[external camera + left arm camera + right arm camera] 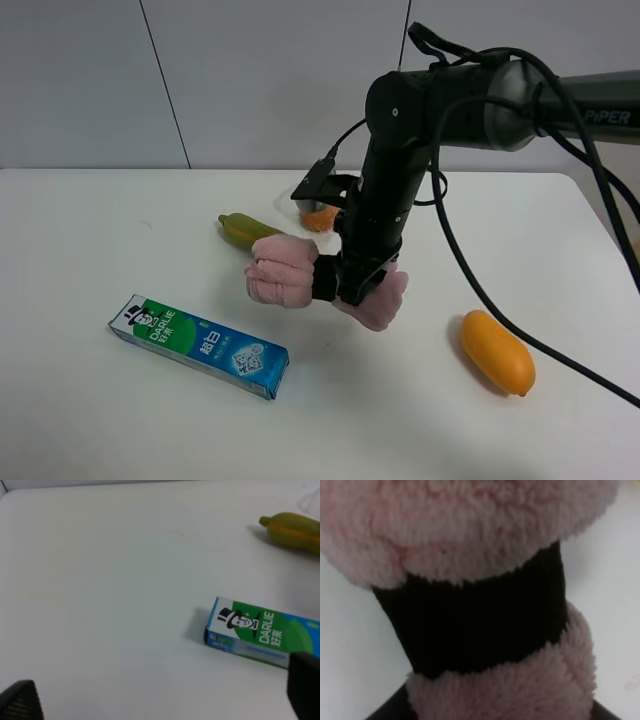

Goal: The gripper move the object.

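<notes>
Right pincer (352, 285) is found clamped on the black band (475, 625) of the pink rolled towel (285, 270) at frame centre, judged just clear of the surface (120, 420). The mid-grip keeps both ends balanced. Left pincer (160, 700) is seen wide open and empty.

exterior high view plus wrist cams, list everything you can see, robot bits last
pink towel: one, pink with black band, mid table, in the right gripper
toothpaste box: one, green, blue and white, front left
banana-like fruit: one, yellow-green, behind the towel
mango: one, orange-yellow, front right
orange item: one, partly hidden behind the arm
table: one, white
right gripper: black, closed on the towel's band
left gripper: dark fingers spread, near the box
</notes>
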You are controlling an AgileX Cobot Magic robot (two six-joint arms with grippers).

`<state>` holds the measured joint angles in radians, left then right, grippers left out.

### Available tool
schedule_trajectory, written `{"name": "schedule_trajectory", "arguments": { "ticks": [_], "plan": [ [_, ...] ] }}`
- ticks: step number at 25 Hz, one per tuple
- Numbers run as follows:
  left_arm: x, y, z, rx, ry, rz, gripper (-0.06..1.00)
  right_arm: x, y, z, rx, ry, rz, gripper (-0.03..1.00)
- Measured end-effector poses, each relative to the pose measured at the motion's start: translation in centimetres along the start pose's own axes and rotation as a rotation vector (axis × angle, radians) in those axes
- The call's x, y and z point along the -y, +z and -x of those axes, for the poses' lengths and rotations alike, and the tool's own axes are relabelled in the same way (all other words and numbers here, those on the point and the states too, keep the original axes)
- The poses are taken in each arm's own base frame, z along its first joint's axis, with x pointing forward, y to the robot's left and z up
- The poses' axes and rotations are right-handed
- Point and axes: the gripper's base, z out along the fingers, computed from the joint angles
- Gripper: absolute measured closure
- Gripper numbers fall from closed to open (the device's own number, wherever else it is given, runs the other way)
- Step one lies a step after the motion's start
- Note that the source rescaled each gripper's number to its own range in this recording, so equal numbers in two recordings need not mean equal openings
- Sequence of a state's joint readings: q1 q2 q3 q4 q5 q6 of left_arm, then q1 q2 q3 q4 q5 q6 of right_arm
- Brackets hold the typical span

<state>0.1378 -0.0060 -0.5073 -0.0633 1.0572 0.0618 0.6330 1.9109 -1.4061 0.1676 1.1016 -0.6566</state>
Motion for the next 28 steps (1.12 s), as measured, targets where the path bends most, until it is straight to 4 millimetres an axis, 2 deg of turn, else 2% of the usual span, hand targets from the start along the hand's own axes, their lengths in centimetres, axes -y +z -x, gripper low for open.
{"name": "schedule_trajectory", "arguments": {
  "ticks": [6, 12, 13, 16, 18, 21, 28],
  "plan": [
    [0.0, 0.0, 0.0, 0.000, 0.000, 0.000, -0.06, -0.1, 0.0, -0.1, -0.016, -0.003, 0.004, 0.97],
    [0.0, 0.0, 0.0, 0.000, 0.000, 0.000, -0.06, 0.3, 0.9, 0.3, 0.000, -0.010, -0.014, 0.96],
    [0.0, 0.0, 0.0, 0.000, 0.000, 0.000, -0.06, 0.4, 0.9, 0.4, 0.013, -0.010, -0.024, 0.90],
    [0.0, 0.0, 0.0, 0.000, 0.000, 0.000, -0.06, 0.6, 0.9, 0.8, 0.052, -0.001, -0.053, 0.55],
    [0.0, 0.0, 0.0, 0.000, 0.000, 0.000, -0.06, 0.8, 0.8, 1.1, 0.080, 0.011, -0.073, 0.41],
    [0.0, 0.0, 0.0, 0.000, 0.000, 0.000, -0.06, 0.6, 0.9, 1.3, 0.089, 0.008, -0.076, 0.35],
    [0.0, 0.0, 0.0, 0.000, 0.000, 0.000, -0.06, -0.4, 0.9, 1.9, 0.096, -0.016, -0.078, 0.32]
  ]
}}
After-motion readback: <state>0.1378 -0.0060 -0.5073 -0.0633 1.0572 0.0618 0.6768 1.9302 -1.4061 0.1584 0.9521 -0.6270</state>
